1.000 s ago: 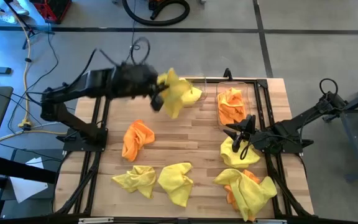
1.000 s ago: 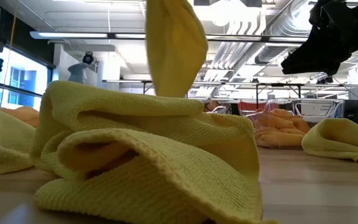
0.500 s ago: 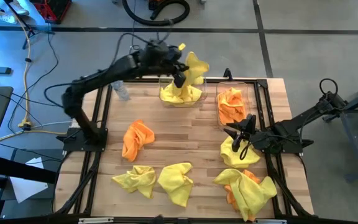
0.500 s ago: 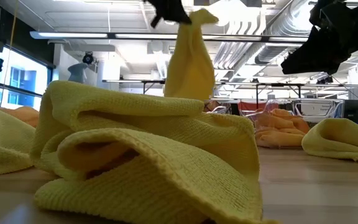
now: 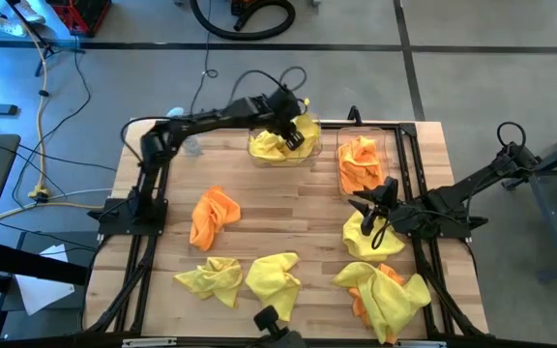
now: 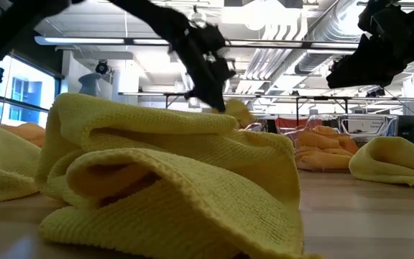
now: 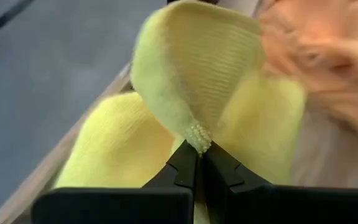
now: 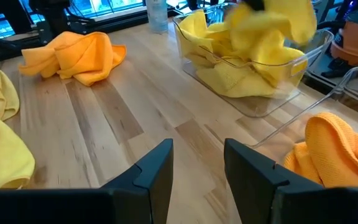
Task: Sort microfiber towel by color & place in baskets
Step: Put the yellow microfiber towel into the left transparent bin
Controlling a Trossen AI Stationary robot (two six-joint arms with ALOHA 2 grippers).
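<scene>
Your left gripper (image 5: 296, 128) is reaching over the far edge of the table, its fingers (image 7: 188, 165) pressed together and pinching a yellow towel (image 7: 194, 81) by a bunched fold. Directly under that gripper, the towel's lower part is sagging into the left basket (image 5: 256, 155), which is already holding more yellow cloth (image 8: 241, 71). Just beside this basket, toward your right arm, the right basket (image 5: 387, 145) is holding orange towels (image 5: 359, 164).

Your right gripper (image 5: 376, 215) is hovering nearer the right edge, fingers (image 8: 154, 171) spread and holding nothing. Right beside it, a loose yellow towel (image 5: 367, 238) is lying on the table (image 5: 288, 213). Nearer the front edge from that gripper, a mixed yellow and orange heap (image 5: 387, 298) is resting. Farther off, toward the left arm's side, two more yellow towels (image 5: 209, 278) (image 5: 275, 282) are lying near the front edge, and one orange towel (image 5: 213, 215) is lying mid-table. A small clear bottle (image 5: 190, 145) is standing at the far left.
</scene>
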